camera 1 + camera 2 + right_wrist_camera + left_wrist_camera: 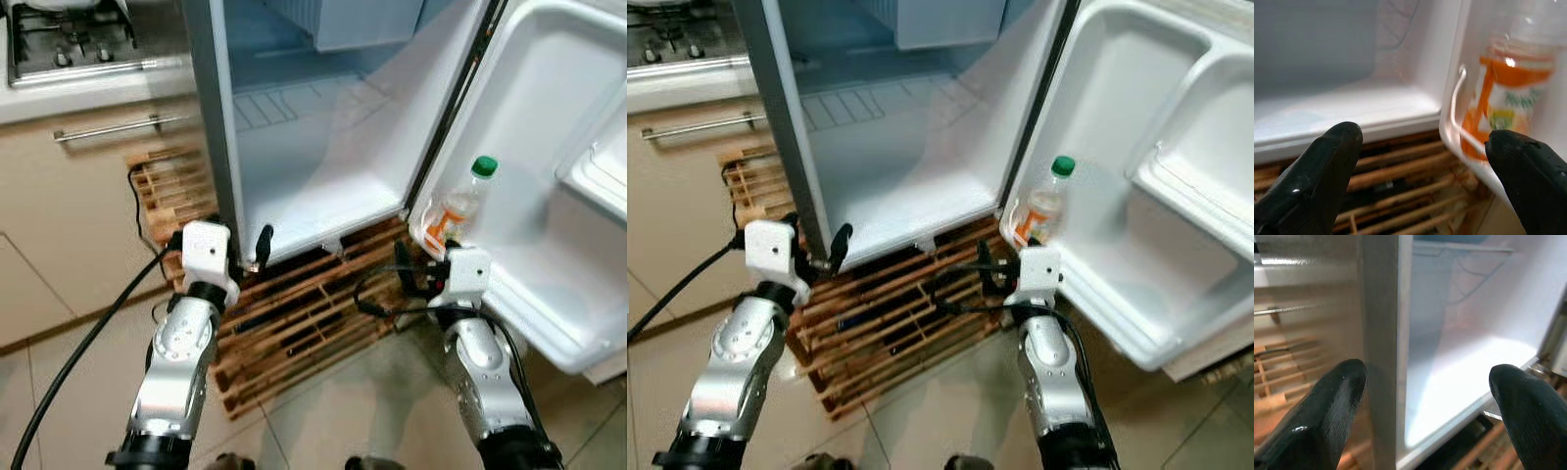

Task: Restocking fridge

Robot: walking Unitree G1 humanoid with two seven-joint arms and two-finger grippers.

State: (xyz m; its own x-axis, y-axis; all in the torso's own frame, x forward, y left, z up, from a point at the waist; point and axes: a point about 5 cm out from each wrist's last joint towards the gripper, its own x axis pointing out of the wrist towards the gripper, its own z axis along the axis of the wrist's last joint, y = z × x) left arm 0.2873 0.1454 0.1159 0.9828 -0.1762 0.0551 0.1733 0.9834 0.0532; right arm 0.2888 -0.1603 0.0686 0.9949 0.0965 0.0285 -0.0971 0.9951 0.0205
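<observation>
Green-capped bottle point(460, 204) — in fridge door point(549, 137).

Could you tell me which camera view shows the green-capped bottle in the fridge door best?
The left eye view: the whole bottle stands in the door shelf. The right eye view matches; the right wrist view shows its blurred orange label.

We see the open fridge point(294, 186) standing on a wooden pallet point(294, 323), which lies on the pale tiled floor point(382, 411). In the door's lowest shelf point(529, 313) stands an upright bottle point(460, 201) with a green cap and orange label, behind the white rail.
</observation>
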